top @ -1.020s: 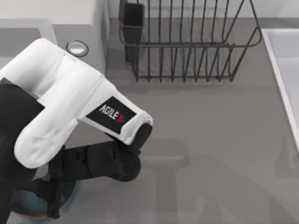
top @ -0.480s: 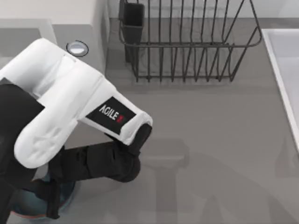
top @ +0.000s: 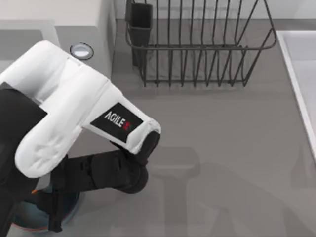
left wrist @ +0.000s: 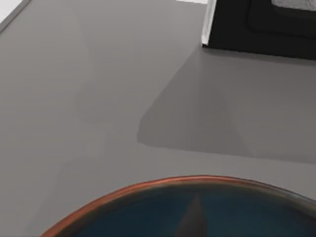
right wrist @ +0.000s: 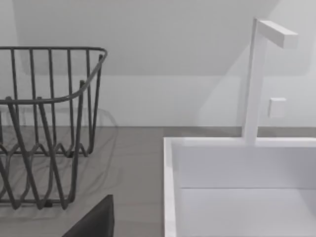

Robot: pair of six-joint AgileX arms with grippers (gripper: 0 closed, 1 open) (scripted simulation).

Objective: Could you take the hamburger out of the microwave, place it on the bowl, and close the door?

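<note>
Left arm (top: 74, 123) sprawls across the left half of the top view, its white and black bulk hanging right over the bowl (top: 29, 219) at the lower left corner, so most of the bowl is hidden. A tiny orange speck (top: 34, 190) peeks out beside the arm; whether that is the hamburger, I cannot tell. The left gripper's grip cannot be made out. The microwave (top: 81, 29) sits upper left, one knob (top: 81, 50) showing. The wire dish rack (top: 197, 44) stands top centre, the white sink (top: 301, 74) at the right edge.
</note>
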